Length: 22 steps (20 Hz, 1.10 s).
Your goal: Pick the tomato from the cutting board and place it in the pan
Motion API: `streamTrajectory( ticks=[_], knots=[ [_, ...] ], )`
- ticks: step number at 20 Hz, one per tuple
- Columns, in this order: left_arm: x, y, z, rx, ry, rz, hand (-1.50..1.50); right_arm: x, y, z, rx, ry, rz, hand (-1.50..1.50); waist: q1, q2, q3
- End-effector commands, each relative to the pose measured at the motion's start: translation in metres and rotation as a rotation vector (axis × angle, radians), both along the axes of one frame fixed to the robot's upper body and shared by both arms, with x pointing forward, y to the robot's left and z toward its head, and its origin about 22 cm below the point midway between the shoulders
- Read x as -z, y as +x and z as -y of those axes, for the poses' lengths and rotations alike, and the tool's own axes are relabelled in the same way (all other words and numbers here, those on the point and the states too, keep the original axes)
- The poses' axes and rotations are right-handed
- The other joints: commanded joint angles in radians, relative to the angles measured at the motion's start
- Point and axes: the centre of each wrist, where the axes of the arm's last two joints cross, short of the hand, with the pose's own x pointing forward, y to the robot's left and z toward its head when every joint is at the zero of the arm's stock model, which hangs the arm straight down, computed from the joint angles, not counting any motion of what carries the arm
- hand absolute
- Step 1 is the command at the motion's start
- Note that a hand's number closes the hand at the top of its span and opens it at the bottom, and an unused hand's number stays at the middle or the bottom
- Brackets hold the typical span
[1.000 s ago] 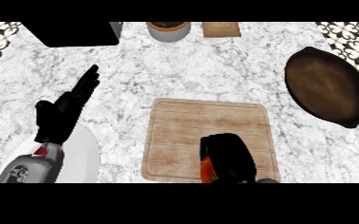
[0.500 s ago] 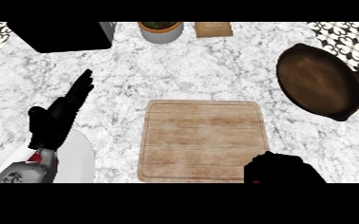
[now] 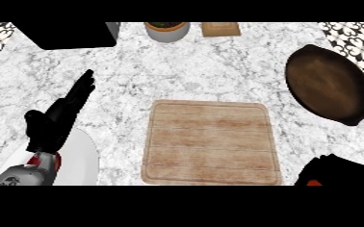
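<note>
The wooden cutting board (image 3: 210, 142) lies in the middle of the counter with nothing on it. The dark oval pan (image 3: 327, 84) sits at the right edge, holding nothing. My right hand (image 3: 338, 169) shows at the lower right corner, off the board's right side and below the pan, fingers curled. A small red sliver of the tomato (image 3: 313, 183) peeks out at the hand's lower left; the rest is hidden. My left hand (image 3: 57, 120) rests open at the left, fingers straight and pointing up, away from the board.
A white plate (image 3: 82, 158) lies under my left forearm at the lower left. Along the back edge stand a black box (image 3: 68, 33), a grey pot (image 3: 167, 30) and a small wooden block (image 3: 220, 29). Patterned tiles show at the right corner.
My right hand left the board's lower part with the tomato and moved right to the lower right corner. The board is now bare. The left hand stayed put.
</note>
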Motion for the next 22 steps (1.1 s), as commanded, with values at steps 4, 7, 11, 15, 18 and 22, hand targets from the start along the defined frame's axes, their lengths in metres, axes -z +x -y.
streamTrajectory(
  ticks=[4,7,11,15,18,22],
  knots=[
    [-0.005,0.003,0.009,0.046,0.011,0.016,0.00,-0.009,0.011,0.028,0.055,0.298,0.015,1.50,0.045,0.012,-0.001],
    [-0.004,0.008,0.006,0.046,0.006,0.018,0.00,0.015,0.037,0.070,0.095,0.320,0.021,1.50,0.055,0.015,0.000],
    [0.001,0.006,0.026,0.052,0.003,0.021,0.00,0.033,0.064,0.126,0.123,0.287,0.041,1.50,0.063,0.014,-0.001],
    [0.002,0.011,0.020,0.072,-0.008,0.020,0.00,0.048,0.098,0.157,0.197,0.259,0.075,1.50,0.072,0.015,-0.002],
    [0.006,0.002,0.010,0.064,0.007,0.006,0.00,0.048,0.117,0.168,0.191,0.261,0.096,1.50,0.068,0.013,-0.003],
    [-0.001,0.017,0.031,0.066,0.005,0.005,0.00,0.057,0.156,0.187,0.184,0.284,0.106,1.50,0.071,0.015,-0.002]
  ],
)
